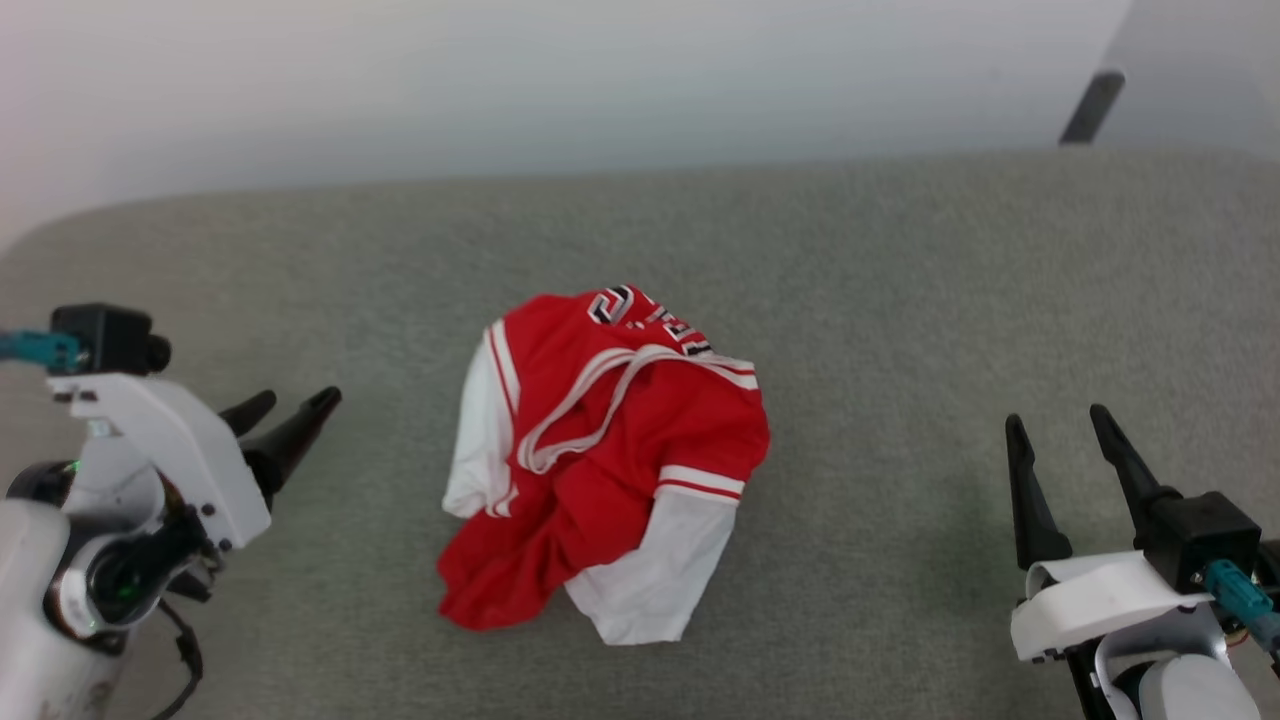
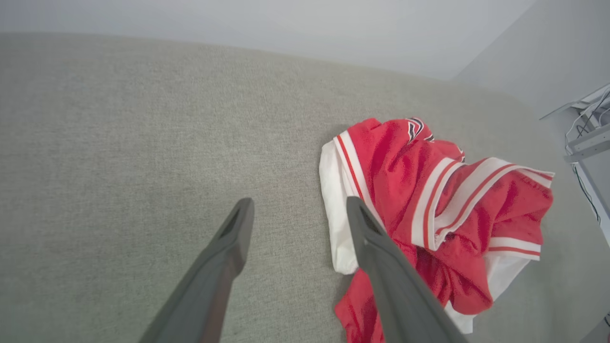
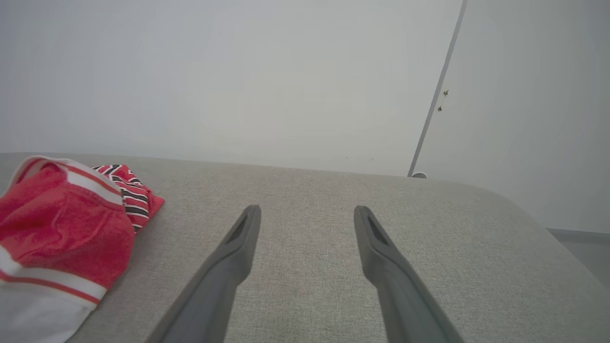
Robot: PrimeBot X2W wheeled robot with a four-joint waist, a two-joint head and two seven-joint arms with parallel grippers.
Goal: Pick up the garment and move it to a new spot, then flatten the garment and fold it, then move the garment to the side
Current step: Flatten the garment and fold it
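Observation:
The garment [image 1: 610, 460] is a red jersey with white sleeves and striped trim, crumpled in a heap on the middle of the grey surface [image 1: 900, 280]; part of its black print shows at the far edge. My left gripper [image 1: 298, 408] hovers open to the heap's left, empty, fingers aimed toward it. In the left wrist view the garment [image 2: 438, 209] lies just right of the left gripper [image 2: 298, 206]. My right gripper [image 1: 1058, 418] stands open and empty well to the right. In the right wrist view the garment [image 3: 57, 228] sits left of the right gripper [image 3: 307, 212].
The grey fabric-covered surface ends at a pale wall [image 1: 600, 80] behind. A dark slanted bar [image 1: 1092, 106] shows at the far right corner. A metal frame with cables [image 2: 588, 138] stands beyond the surface's right end.

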